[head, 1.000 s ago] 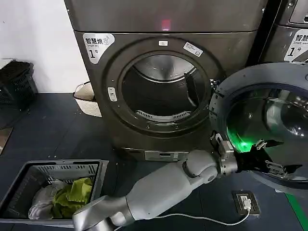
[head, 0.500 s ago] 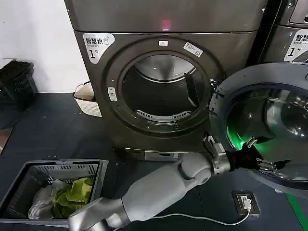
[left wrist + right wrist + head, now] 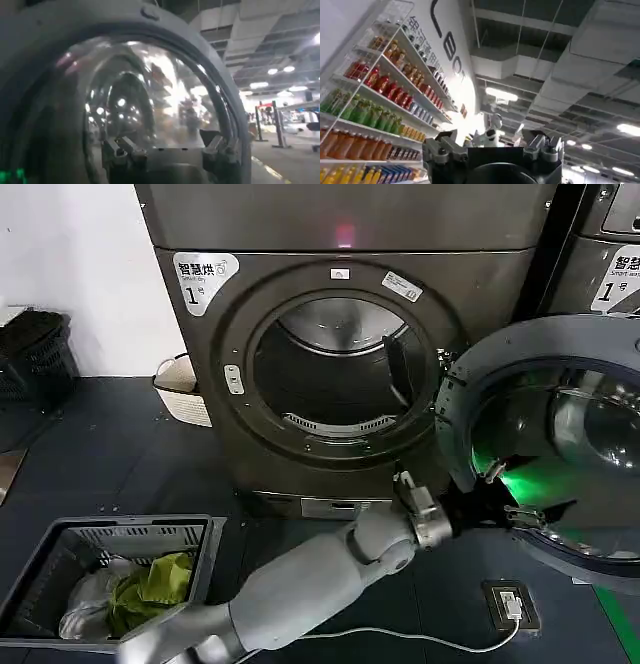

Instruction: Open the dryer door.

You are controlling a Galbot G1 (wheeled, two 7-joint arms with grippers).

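Note:
The bronze-grey dryer (image 3: 300, 224) stands with its drum mouth (image 3: 340, 374) uncovered. The dryer door (image 3: 470, 364) is swung wide to the right, its grey inner side and bulging glass (image 3: 570, 434) facing me. My left gripper (image 3: 513, 496) hovers open just before the lower left part of that glass, holding nothing. In the left wrist view the left gripper (image 3: 167, 146) faces the dryer door (image 3: 60, 30) at close range, fingers spread. My right gripper (image 3: 492, 144) is open and idle, pointed up toward shelves and a ceiling.
A grey basket (image 3: 60, 529) with laundry sits on the floor at the front left. A white basket (image 3: 180, 389) and a black crate (image 3: 35, 354) stand left of the dryer. A second machine (image 3: 600, 254) is at the right. A floor socket (image 3: 510, 604) with a cable lies below the door.
My left gripper has drawn back to the left, away from the door's glass, and the arm has pulled in with it. The door stays swung open.

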